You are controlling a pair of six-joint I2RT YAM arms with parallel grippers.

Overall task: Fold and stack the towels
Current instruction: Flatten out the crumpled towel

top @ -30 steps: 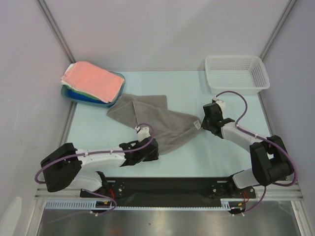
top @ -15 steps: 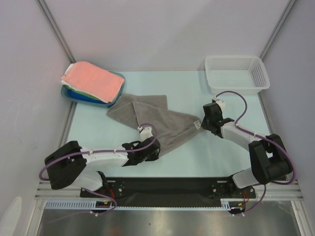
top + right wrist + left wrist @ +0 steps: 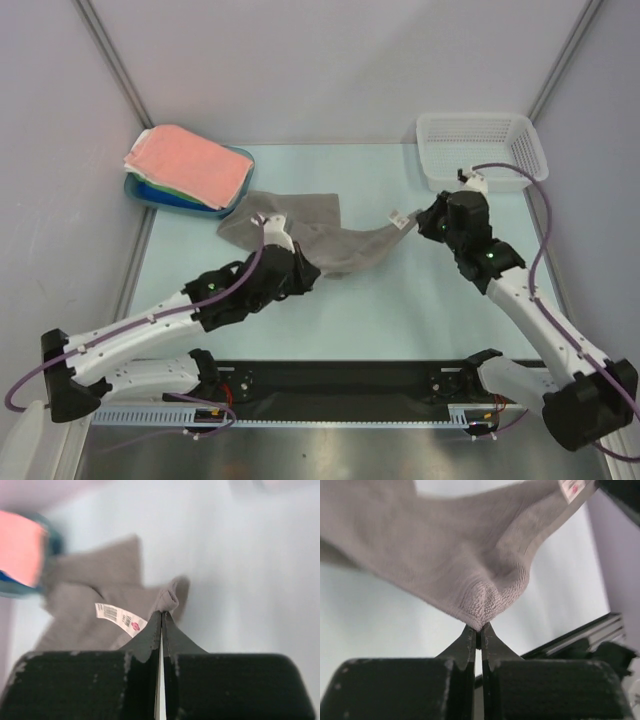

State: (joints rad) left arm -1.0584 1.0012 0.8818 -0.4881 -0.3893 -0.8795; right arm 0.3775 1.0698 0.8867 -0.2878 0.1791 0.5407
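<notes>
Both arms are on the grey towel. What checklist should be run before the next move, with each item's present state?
1. Left gripper shut on a corner of the grey towel: ok.
2. Right gripper shut on the corner beside the white tag: ok.
3. Towel stretched flat between the two grips: not ok, it sags and is creased.
4. Towel's far edge apart from the blue tray: cannot tell, they lie very close.
5. Stack in the tray tidy, salmon towel on top: ok.
</notes>
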